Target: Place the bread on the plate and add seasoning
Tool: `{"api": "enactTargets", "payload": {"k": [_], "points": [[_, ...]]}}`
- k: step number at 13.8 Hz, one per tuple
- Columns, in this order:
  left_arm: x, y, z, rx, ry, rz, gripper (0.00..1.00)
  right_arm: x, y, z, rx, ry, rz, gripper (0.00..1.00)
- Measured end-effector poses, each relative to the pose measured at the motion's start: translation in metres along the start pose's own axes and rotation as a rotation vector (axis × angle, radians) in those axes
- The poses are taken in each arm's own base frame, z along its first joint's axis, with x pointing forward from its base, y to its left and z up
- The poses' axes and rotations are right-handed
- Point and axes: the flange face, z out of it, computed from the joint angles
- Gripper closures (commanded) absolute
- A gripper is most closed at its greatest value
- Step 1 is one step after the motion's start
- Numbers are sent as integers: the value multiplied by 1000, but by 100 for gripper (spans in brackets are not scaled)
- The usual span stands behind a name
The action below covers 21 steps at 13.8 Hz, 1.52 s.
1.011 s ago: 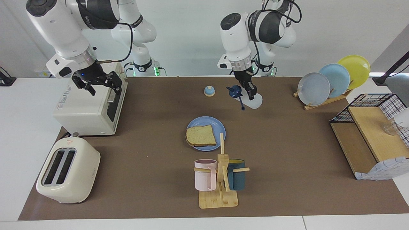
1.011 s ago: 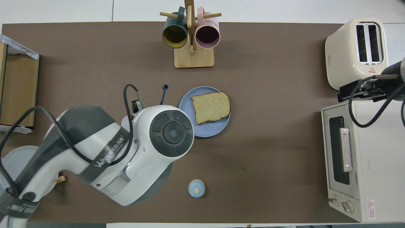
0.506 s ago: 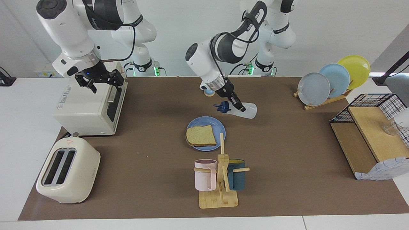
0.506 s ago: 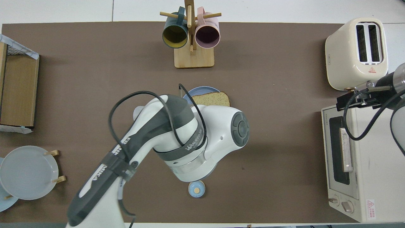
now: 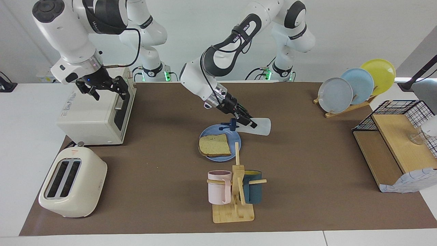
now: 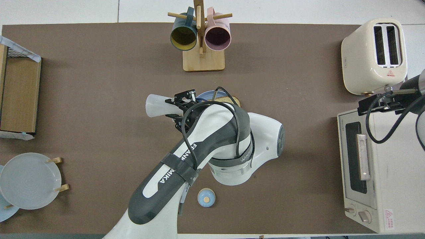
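Observation:
The bread (image 5: pixel 214 144) lies flat on the blue plate (image 5: pixel 209 132) in the middle of the table. My left gripper (image 5: pixel 248 122) is shut on the seasoning (image 5: pixel 262 126), a translucent white bottle held tipped on its side in the air. Its navy cap (image 5: pixel 233 124) points over the plate's rim nearer the mug rack. In the overhead view my left arm covers most of the plate (image 6: pixel 203 95) and bread (image 6: pixel 232 98); the seasoning's base (image 6: pixel 158 105) sticks out from the left gripper (image 6: pixel 181 107). My right gripper (image 5: pixel 102 88) hangs open over the toaster oven (image 5: pixel 92 114), holding nothing.
A wooden mug rack (image 5: pixel 234 196) with a pink and a teal mug stands just farther from the robots than the plate. A cream toaster (image 5: pixel 70 187) sits beside the toaster oven. A plate rack (image 5: pixel 355 85) and a wire shelf (image 5: pixel 396 143) stand at the left arm's end. A small bell (image 6: pixel 206 198) sits near the robots.
My left arm has carried the seasoning from beside the bell to over the plate and tipped it flatter, cap toward the bread. The right gripper has stayed over the toaster oven.

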Motion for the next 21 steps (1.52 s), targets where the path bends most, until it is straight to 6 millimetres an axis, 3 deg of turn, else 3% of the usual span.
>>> {"api": "enactTargets", "payload": {"k": [3,6,10,13,19,21], "points": [[52,30,12,126,-164,58,100,1,7,-3,1,15,-16,0],[81,50,11,279,-303,84,100,1,14,-6,1,22,-6,0],[86,59,6,373,-370,94,100,0,14,-8,1,27,-6,0],[91,70,17,434,-419,128,100,-1,15,-8,1,25,-5,0],[79,38,61,435,-488,103,100,-1,16,-8,2,25,-2,0],[80,39,58,438,-479,104,100,-1,17,-8,2,25,-2,0]]}}
